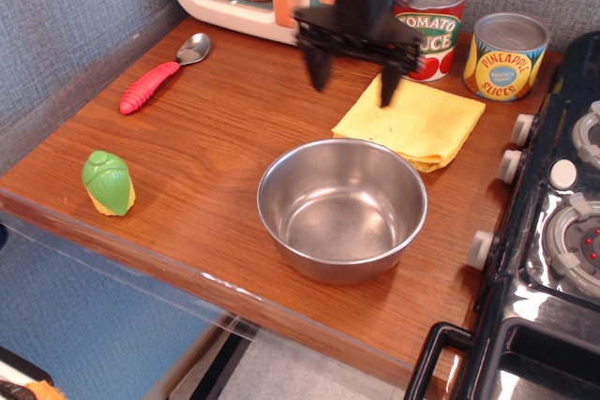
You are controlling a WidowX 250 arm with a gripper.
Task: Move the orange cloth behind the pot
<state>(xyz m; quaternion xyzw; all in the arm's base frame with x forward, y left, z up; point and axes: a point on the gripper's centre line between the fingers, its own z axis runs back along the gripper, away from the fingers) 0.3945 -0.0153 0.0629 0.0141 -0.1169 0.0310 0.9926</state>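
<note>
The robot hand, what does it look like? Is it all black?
Yes, the gripper is black all over. It has a wide flat bar across, with two straight, thin jaws pointing down from its ends. A chunky dark block sits above the bar, with a dark cable beside it. The picture is slightly blurred, so no markings show.

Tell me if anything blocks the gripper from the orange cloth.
Nothing visible does. The open gripper hangs over the orange cloth's left edge, with no object between them. The pot sits in front of the cloth, the cans behind.
</note>
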